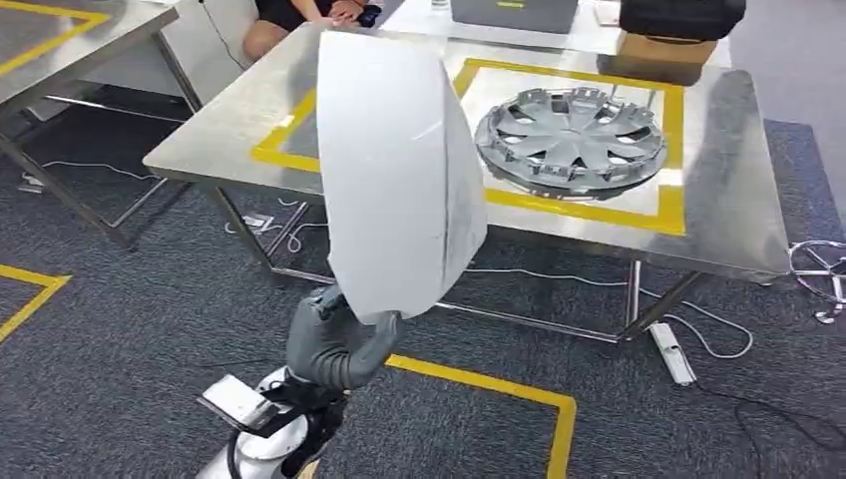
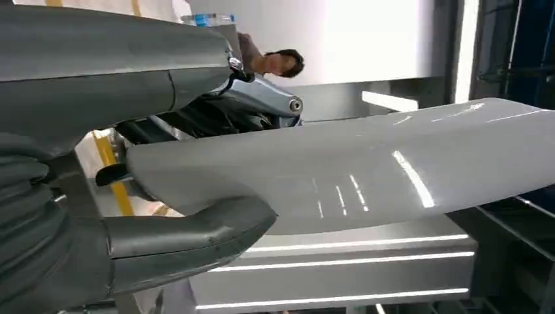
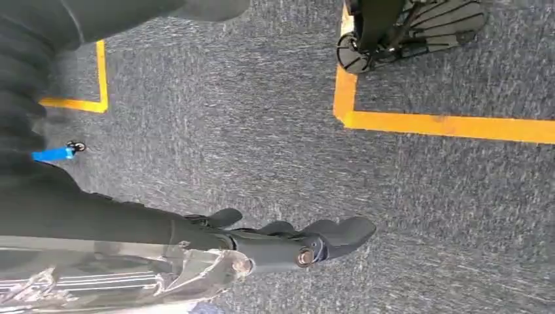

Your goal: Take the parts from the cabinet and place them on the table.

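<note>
My left hand point(image 1: 334, 344) grips the lower edge of a large white curved panel point(image 1: 399, 170) and holds it upright in front of the steel table point(image 1: 728, 200). In the left wrist view the thumb point(image 2: 190, 239) presses under the glossy panel point(image 2: 366, 170) while the fingers close over its other face. A grey hubcap point(image 1: 571, 140) lies on the table inside a yellow-taped square, to the right of the panel. My right hand point(image 3: 288, 245) hangs over the grey carpet with its fingers stretched out and nothing in them.
A second steel table point(image 1: 60, 40) stands at the far left. A person point(image 1: 299, 15) sits behind the main table, and a cardboard box point(image 1: 663, 50) rests at its back right. A power strip point(image 1: 673, 354) and cables lie under the table's right side.
</note>
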Action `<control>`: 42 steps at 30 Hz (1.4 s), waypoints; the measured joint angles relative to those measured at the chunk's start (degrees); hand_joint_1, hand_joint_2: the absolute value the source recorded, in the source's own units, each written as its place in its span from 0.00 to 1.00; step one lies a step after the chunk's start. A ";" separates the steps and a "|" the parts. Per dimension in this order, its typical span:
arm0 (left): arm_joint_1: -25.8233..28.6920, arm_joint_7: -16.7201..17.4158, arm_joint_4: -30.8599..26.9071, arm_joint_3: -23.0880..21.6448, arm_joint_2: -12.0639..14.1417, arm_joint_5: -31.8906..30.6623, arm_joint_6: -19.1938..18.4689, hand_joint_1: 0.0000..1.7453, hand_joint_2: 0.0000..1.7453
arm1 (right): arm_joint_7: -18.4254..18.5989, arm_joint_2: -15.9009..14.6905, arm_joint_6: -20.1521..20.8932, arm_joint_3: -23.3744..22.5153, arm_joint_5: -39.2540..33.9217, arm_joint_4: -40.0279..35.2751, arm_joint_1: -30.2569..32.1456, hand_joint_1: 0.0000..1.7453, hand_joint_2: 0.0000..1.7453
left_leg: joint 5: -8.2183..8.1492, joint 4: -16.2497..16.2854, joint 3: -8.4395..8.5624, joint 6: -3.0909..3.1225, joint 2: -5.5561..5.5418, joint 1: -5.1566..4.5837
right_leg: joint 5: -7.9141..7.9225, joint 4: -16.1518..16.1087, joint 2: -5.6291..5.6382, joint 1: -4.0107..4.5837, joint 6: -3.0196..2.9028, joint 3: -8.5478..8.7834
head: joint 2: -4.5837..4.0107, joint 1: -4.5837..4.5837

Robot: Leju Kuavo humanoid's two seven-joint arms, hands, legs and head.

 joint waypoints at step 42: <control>0.00 -0.04 0.26 0.02 -0.09 0.00 0.02 1.00 1.00 | 2.18 0.00 -0.17 1.44 -0.92 0.02 0.16 0.00 1.00 | 0.36 -1.13 0.84 1.93 2.80 0.03 | -6.43 15.71 -3.99 -0.24 1.64 -7.27 | 0.00 0.76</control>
